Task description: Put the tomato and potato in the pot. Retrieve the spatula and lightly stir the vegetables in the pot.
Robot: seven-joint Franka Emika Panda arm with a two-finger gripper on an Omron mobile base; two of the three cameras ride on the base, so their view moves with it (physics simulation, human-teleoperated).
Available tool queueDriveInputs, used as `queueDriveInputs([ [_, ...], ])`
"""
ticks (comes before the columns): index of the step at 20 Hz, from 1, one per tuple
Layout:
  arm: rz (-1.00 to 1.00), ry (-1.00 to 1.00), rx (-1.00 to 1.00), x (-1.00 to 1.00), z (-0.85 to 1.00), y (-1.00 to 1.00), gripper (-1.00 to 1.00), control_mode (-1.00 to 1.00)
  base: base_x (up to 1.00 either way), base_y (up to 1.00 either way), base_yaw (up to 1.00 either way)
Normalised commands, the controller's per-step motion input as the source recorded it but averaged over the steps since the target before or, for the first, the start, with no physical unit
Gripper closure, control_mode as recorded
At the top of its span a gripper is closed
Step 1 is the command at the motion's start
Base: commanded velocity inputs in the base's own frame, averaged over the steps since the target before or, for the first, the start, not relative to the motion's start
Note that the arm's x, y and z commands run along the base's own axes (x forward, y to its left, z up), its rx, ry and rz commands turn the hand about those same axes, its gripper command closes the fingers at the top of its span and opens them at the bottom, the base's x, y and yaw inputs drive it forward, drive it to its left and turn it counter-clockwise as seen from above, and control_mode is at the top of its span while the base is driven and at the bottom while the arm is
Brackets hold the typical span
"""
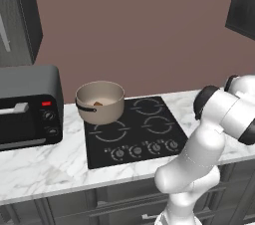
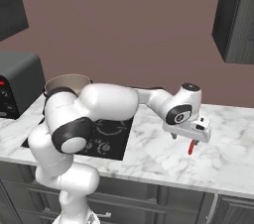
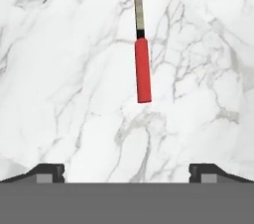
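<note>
Pincer (image 2: 184,140) hangs over the marble surface (image 2: 233,134) well right of the stove (image 1: 130,132), its tips spread wide and empty, above the spatula (image 3: 142,64) whose red handle points toward them. Left of the arm, the pot (image 1: 100,101) sits on the stove's back-left burner; the potato (image 1: 98,103) shows inside.

spatula (image 3: 142,64) head — beyond the top edge
</note>
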Motion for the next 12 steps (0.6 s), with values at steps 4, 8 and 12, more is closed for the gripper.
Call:
queueDriveInputs([
  [4,0.00,0.00,0.04,0.03,-0.20,-0.01,-1.00,-1.00,0.00,0.00,0.00],
  [8,0.00,-0.01,0.00,0.03,-0.01,-0.04,-1.00,-1.00,0.00,0.00,0.00],
  [12,0.00,0.00,0.00,0.10,-0.05,0.00,-1.00,-1.00,0.00,0.00,0.00],
])
